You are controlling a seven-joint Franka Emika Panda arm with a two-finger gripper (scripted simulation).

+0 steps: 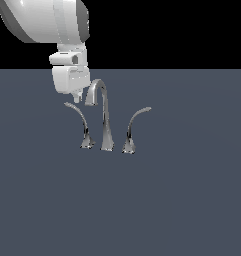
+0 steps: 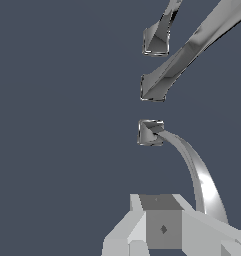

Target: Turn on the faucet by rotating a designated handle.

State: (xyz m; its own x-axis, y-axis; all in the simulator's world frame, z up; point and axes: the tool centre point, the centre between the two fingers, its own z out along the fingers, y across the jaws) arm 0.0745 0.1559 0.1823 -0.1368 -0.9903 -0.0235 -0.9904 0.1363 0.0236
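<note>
Hovering above handle (image 1: 78, 117) tip, gripper (image 1: 77, 98) w/ nothing held; opening unclear.

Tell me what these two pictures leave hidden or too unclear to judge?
- Fingers: wrist view's bottom edge cuts them off; in the exterior view their tips show only small below the hand. Open or shut is unclear.
- Contact with the handle: its tip sits beside the hand; touching cannot be told.
- Spout and the other lever: the wrist view's upper edge cuts both off.
- Arm: exterior view's top edge crops it.
</note>
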